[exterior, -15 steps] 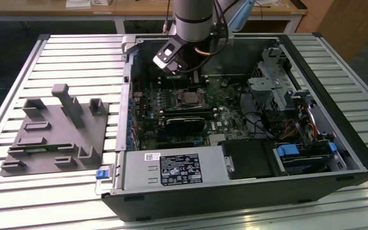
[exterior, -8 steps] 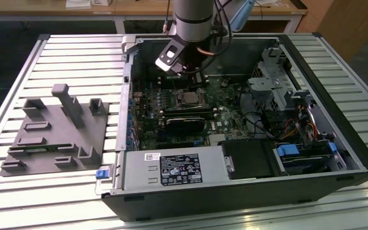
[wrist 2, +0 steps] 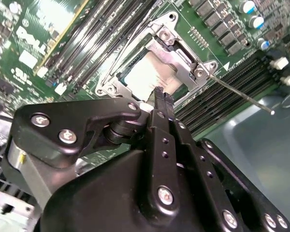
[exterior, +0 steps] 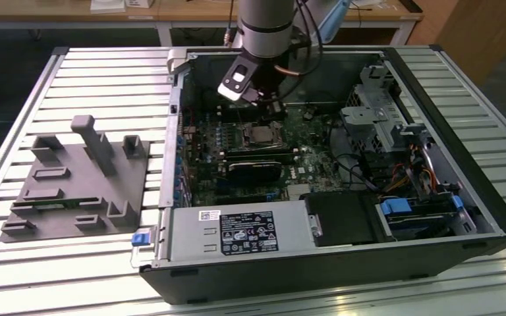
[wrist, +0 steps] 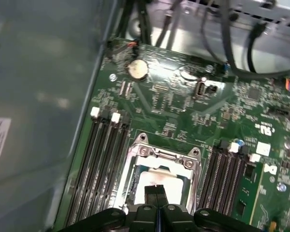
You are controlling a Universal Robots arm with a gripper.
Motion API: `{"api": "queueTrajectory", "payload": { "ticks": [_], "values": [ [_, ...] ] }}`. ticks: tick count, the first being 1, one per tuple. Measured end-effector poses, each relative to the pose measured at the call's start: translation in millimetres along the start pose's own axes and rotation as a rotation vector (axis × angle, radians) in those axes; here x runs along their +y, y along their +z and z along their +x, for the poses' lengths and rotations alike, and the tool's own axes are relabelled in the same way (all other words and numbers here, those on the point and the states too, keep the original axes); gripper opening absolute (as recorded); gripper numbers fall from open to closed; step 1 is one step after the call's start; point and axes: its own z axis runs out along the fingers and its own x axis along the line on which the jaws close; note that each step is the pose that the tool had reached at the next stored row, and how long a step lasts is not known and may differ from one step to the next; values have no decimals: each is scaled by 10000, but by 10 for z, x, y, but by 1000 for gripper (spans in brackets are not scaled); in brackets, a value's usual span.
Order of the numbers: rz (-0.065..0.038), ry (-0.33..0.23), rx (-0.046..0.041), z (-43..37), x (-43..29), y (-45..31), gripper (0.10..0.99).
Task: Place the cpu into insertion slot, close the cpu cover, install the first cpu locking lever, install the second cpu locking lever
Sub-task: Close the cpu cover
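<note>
- Exterior view: gripper point(exterior: 268, 110) hangs inside open computer case point(exterior: 235, 276), just above insertion slot point(exterior: 258, 135).
- Second wrist view: fingers point(wrist 2: 168, 108) pressed together, nothing between, over cpu point(wrist 2: 142, 75); cpu lies in slot, cpu cover point(wrist 2: 181, 55) down around it; thin lever rod point(wrist 2: 241, 95) sticks out across memory slots point(wrist 2: 251, 77).
- First wrist view: fingers point(wrist: 150, 192) together over cpu point(wrist: 159, 178).

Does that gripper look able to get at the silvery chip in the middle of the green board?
Probably yes. The shut gripper hangs directly over the cpu with nothing between them. The cpu cover frames the chip, but its square opening leaves the metal top bare.
</note>
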Motion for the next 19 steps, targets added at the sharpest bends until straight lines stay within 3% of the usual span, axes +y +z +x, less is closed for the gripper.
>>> {"api": "queueTrajectory", "payload": {
  "ticks": [19],
  "values": [
    [57,-3264,244,0,-1,0,106]
  ]
}}
